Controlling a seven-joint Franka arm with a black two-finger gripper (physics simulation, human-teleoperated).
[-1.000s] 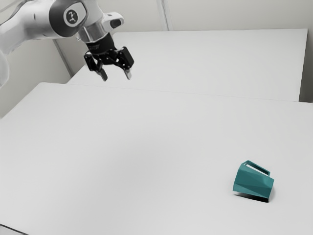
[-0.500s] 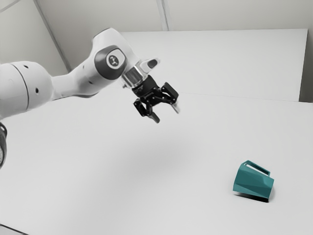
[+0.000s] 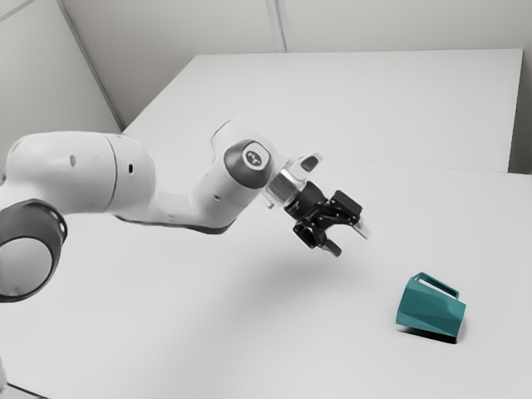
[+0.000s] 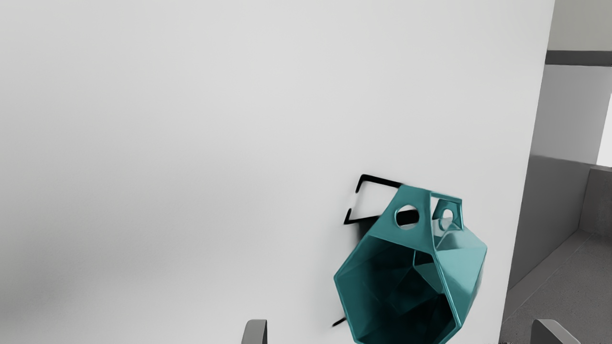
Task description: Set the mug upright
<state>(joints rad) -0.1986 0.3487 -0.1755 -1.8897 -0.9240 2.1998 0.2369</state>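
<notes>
The black two-finger gripper [image 3: 347,239], open and empty, has swung toward the exterior view's near right, closing on the faceted teal mug [image 3: 431,309] lying there sideways, which still needs righting.

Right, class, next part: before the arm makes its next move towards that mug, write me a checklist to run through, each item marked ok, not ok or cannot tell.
1. Faceted teal mug in view of the wrist camera: ok.
2. Black two-finger claw open, its fingers apart: ok.
3. Claw raised above the smooth white table: ok.
4. Mug's angular teal handle on its upper side, off the table: ok.
5. Mug standing upright: not ok; it lies on its side, mouth facing the claw.
6. Gap between the fingers wide enough for the mug's body: cannot tell.
</notes>
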